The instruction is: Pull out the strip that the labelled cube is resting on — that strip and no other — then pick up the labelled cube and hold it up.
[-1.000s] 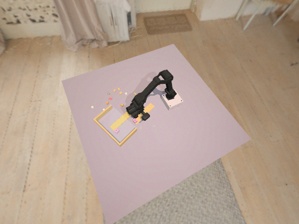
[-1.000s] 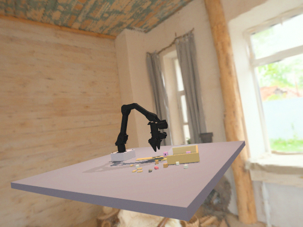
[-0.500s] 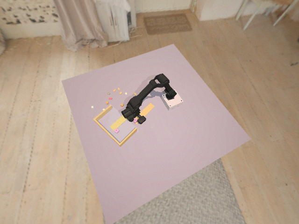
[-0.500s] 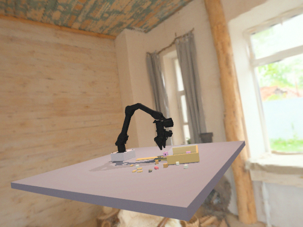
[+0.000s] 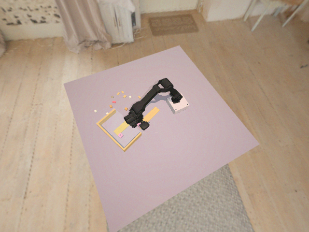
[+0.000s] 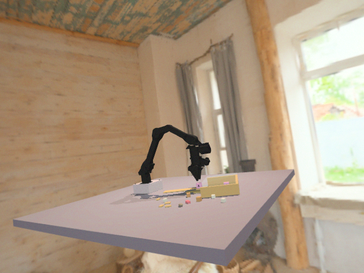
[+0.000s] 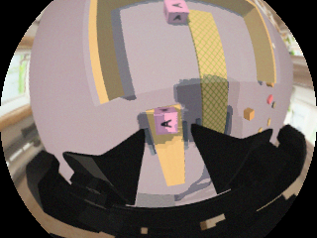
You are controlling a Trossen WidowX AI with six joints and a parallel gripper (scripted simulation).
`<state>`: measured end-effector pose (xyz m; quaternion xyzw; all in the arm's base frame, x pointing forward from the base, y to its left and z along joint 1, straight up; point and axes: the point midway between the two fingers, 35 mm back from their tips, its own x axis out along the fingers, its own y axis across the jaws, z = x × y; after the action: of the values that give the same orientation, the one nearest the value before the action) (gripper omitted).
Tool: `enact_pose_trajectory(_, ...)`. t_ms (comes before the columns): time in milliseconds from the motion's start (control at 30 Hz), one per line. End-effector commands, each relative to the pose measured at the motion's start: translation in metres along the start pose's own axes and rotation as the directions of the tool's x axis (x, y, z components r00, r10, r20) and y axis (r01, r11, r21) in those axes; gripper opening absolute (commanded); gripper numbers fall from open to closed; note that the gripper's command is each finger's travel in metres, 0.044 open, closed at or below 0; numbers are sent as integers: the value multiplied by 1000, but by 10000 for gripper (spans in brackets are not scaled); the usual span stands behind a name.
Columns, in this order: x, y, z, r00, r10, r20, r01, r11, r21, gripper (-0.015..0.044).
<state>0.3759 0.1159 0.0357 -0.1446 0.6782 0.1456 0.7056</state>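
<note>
The labelled pink cube (image 7: 166, 122) (image 6: 198, 185) (image 5: 137, 123) rests on the far end of a short yellow strip (image 7: 173, 159), just outside the open side of the yellow-walled tray (image 5: 132, 142) (image 6: 220, 190) (image 7: 101, 47). My gripper (image 7: 168, 130) (image 6: 196, 177) (image 5: 140, 124) points down right over the cube. Its fingers are partly open, one on each side, with gaps showing and the tips a little above the cube. A longer hatched yellow strip (image 5: 152, 113) (image 7: 210, 54) runs from inside the tray out past it. A second pink cube (image 5: 120, 135) (image 6: 226, 182) (image 7: 176, 12) sits inside the tray.
Several small loose blocks (image 5: 117, 98) (image 6: 176, 202) lie scattered on the table beside the tray. The arm's white base (image 5: 178, 107) (image 6: 147, 187) stands behind the strips. The tray walls rise on three sides beyond the cube.
</note>
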Motion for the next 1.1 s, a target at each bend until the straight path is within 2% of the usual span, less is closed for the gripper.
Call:
enact_pose_trajectory(0,8,0,-1,1000,-1,-4,1,1000,6,250)
enact_pose_trajectory(700,42,0,-2,1000,-1,-4,1,1000,6,250)
enact_pose_trajectory(967,43,0,-2,1000,-1,-4,1,1000,6,250)
enact_pose_trajectory(1067,41,0,0,1000,0,0,0,1000,0,171)
